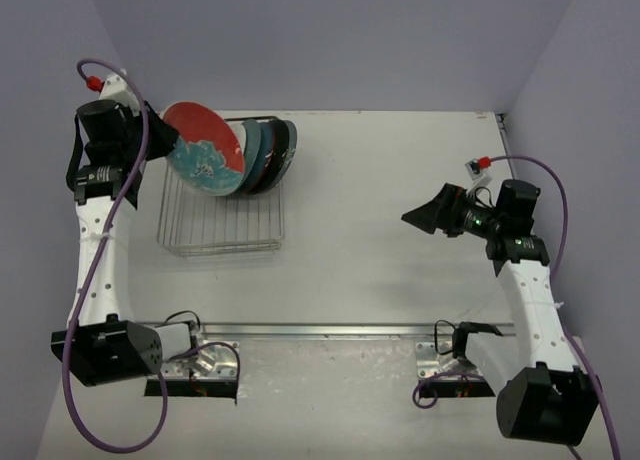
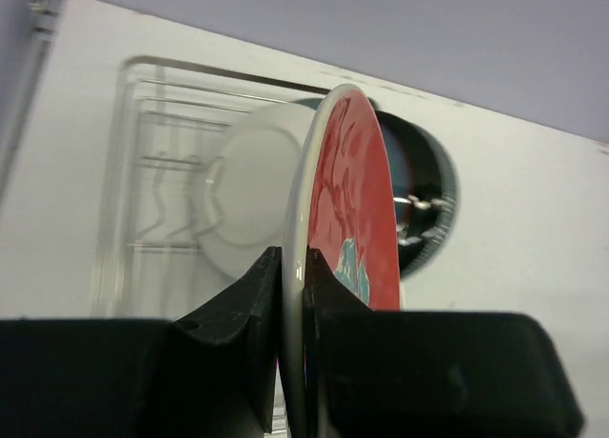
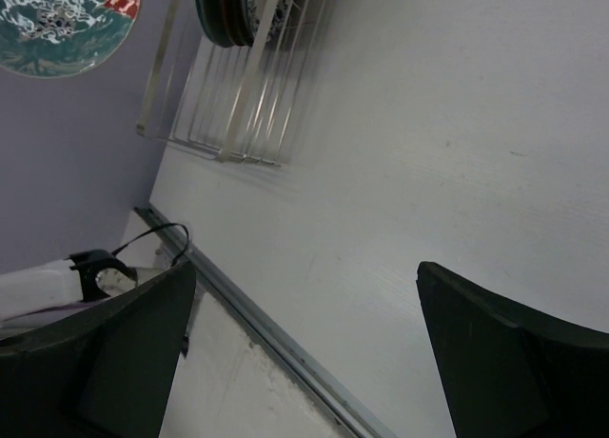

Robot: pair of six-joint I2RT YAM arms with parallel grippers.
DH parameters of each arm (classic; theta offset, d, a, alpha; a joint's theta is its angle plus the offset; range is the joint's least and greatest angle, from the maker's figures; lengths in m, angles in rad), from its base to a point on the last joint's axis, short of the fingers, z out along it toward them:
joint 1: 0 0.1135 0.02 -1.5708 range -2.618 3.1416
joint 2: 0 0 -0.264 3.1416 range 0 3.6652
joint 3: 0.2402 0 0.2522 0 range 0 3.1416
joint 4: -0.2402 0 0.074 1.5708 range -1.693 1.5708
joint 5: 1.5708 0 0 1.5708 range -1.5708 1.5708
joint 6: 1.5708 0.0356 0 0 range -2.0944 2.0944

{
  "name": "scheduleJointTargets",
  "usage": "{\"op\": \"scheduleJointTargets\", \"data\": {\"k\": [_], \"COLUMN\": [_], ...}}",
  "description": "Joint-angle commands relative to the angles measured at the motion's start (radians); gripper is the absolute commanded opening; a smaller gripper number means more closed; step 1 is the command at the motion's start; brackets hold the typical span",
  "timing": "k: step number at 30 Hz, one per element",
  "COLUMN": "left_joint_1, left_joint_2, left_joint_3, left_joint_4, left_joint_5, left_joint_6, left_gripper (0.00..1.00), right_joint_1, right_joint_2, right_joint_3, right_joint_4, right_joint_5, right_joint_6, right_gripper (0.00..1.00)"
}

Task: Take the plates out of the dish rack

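My left gripper [image 1: 162, 132] is shut on the rim of the red-and-teal floral plate [image 1: 205, 148] and holds it raised over the dish rack [image 1: 220, 225]. In the left wrist view its fingers [image 2: 249, 309] pinch the plate's white edge [image 2: 297, 209]. Several other plates [image 1: 268, 155] stand on edge at the rack's far end, dark teal and grey-blue among them. My right gripper [image 1: 420, 216] is open and empty, far right of the rack. The right wrist view shows the held plate [image 3: 67, 24] and the rack [image 3: 238, 95] at top left.
A metal rail [image 1: 330, 330] runs along the near table edge between the arm bases. Purple walls close in at back and sides. A black cable [image 3: 105, 262] lies by the rail.
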Motion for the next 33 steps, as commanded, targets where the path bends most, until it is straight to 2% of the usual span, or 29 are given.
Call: {"op": "scheduleJointTargets", "data": {"k": [1,5,8,11,14,22,27,33], "left_joint_1": [-0.004,-0.005,-0.007,-0.014,-0.04,-0.173,-0.181,-0.2], "left_joint_2": [-0.104,-0.126,-0.127,-0.122,-0.115,-0.105,-0.088,-0.055], "left_joint_3": [-0.027,-0.093,-0.174,-0.219,-0.247,-0.305,-0.318,-0.338], "left_joint_4": [0.22,0.259,0.318,0.355,0.37,0.403,0.404,0.436], "left_joint_5": [0.344,0.481,0.635,0.712,0.748,0.705,0.725,0.77], "left_joint_6": [-0.159,-0.243,-0.289,-0.321,-0.331,-0.334,-0.333,-0.355], "left_gripper": [0.0,0.0,0.0,0.0,0.0,0.0,0.0,0.0], "right_joint_1": [0.054,0.124,0.157,0.207,0.27,0.454,0.521,0.567], "right_joint_2": [0.031,0.065,0.136,0.211,0.272,0.467,0.537,0.606], "right_joint_3": [0.075,0.116,0.168,0.222,0.277,0.433,0.503,0.522], "right_joint_4": [0.136,0.191,0.238,0.257,0.262,0.17,0.135,0.198], "right_joint_5": [-0.083,-0.059,-0.074,-0.08,-0.072,0.002,0.008,-0.048], "right_joint_6": [0.13,0.181,0.246,0.271,0.257,0.173,0.133,0.171], "right_gripper": [0.99,0.98,0.94,0.9,0.88,0.82,0.8,0.72]}}
